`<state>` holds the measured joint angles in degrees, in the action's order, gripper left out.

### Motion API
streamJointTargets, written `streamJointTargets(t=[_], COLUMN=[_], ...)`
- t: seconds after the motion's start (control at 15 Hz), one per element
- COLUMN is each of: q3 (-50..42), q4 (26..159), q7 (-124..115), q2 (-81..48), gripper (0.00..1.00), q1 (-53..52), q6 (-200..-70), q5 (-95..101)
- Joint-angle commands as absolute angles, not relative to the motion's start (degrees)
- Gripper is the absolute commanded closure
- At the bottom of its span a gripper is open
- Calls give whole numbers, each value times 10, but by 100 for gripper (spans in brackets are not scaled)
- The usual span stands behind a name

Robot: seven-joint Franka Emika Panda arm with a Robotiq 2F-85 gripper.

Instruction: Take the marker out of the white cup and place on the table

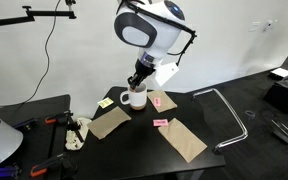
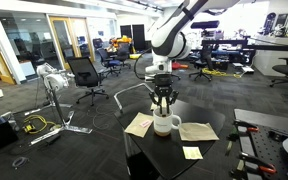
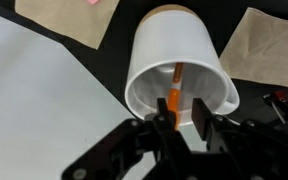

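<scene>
The white cup stands on the black table, seen from above in the wrist view. The orange marker leans inside it, its upper end rising past the rim. My gripper hangs at the cup's mouth, one finger on each side of the marker's top. The marker lies against the left finger, with a clear gap to the other finger, so the jaws stand narrowed but open. Both exterior views show the gripper directly over the cup.
Brown paper pieces lie on the table beside the cup. Pink sticky notes and a yellow one sit close by. A metal frame stands at the table's far side. Tools lie on the neighbouring bench.
</scene>
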<state>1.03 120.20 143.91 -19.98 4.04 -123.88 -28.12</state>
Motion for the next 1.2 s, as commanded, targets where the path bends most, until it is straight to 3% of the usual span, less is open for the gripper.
streamJointTargets(t=[0.0,1.13], q3=[25,35], q4=[1188,1181], q7=[1439,1440], q2=[-215,-244], gripper=[67,65], q1=[52,63], q6=[-1247,-1240], q5=[-269,-270])
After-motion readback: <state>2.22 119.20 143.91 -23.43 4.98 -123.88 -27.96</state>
